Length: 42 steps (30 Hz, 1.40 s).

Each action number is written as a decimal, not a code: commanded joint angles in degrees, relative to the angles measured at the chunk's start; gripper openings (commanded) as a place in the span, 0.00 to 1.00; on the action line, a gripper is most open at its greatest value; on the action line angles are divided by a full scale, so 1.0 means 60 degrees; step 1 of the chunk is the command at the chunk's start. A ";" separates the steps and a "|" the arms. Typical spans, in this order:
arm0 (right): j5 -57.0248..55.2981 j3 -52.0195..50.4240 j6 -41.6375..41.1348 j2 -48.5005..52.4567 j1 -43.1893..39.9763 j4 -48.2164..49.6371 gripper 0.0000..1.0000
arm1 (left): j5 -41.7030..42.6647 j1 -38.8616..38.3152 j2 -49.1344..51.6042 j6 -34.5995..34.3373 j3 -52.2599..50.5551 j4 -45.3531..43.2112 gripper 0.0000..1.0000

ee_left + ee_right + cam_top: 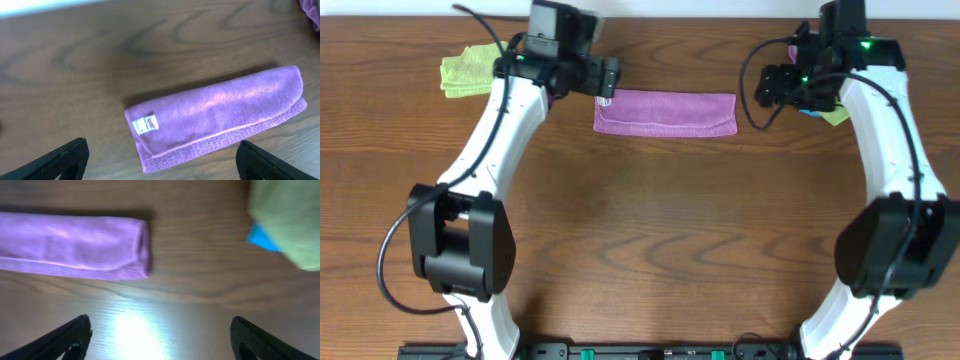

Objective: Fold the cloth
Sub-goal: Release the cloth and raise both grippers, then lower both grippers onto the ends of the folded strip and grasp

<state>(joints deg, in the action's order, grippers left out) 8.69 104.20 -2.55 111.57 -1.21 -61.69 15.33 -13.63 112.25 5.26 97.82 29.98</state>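
The purple cloth [665,112] lies flat on the wooden table as a long folded strip. From the left wrist it runs slantwise [215,117], its white tag [146,124] at the far left corner. My left gripper [608,78] hovers at the strip's left end, open [161,159], with nothing between its fingers. My right gripper [765,88] hangs just off the strip's right end, also open [160,330] over bare wood. The right wrist view shows the cloth's folded right end [75,245] ahead and to the left.
A lime-green cloth [467,72] lies at the back left. Behind my right gripper, another green cloth [290,220] lies over a blue one [260,237]. A bit of a second purple fabric [312,12] peeks in at the left wrist view's top right corner.
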 commanded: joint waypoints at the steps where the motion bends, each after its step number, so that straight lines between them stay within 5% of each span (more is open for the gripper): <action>1: -0.1122 0.0127 0.0656 -0.0240 0.0091 -0.0270 0.95 | -0.0503 -0.0109 -0.0098 0.0714 0.0135 0.0149 0.95; 4: -0.0382 0.0124 0.0652 -0.0237 0.0091 -0.0284 0.94 | 0.0219 -0.0127 -0.0087 0.0732 0.0135 -0.0051 0.95; 8: 0.0240 0.0124 0.0317 -0.0237 0.0091 0.0040 0.70 | 0.0918 -0.0127 -0.0066 0.0459 0.0135 -0.0262 0.94; 12: 0.0310 0.0124 0.0295 -0.0237 0.0091 0.0047 0.07 | 0.0776 -0.0127 0.0044 -0.0433 0.0098 -0.0022 0.06; 13: 0.0277 0.0124 0.0295 -0.0237 0.0091 0.0022 0.02 | 0.0597 -0.0127 0.0095 -0.0718 0.0080 0.0117 0.06; 18: -0.0688 0.0124 0.0372 -0.0237 0.0331 -0.0124 0.02 | -0.0393 -0.0248 0.0153 -0.1155 -0.0026 0.0648 0.06; 25: -0.2266 0.0087 0.0477 -0.0237 0.1239 -0.0324 0.01 | -0.3246 -0.1220 0.0627 -0.0015 -0.0029 0.0229 0.06; 42: -0.2583 -0.2510 -0.0073 -0.0237 0.1035 0.0925 0.02 | -0.1574 -0.0543 0.2543 -0.0845 -0.0026 -0.0678 0.06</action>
<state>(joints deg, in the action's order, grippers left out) -6.09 89.89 -1.06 110.45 5.02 -56.53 3.09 -16.53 126.67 1.06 97.73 25.58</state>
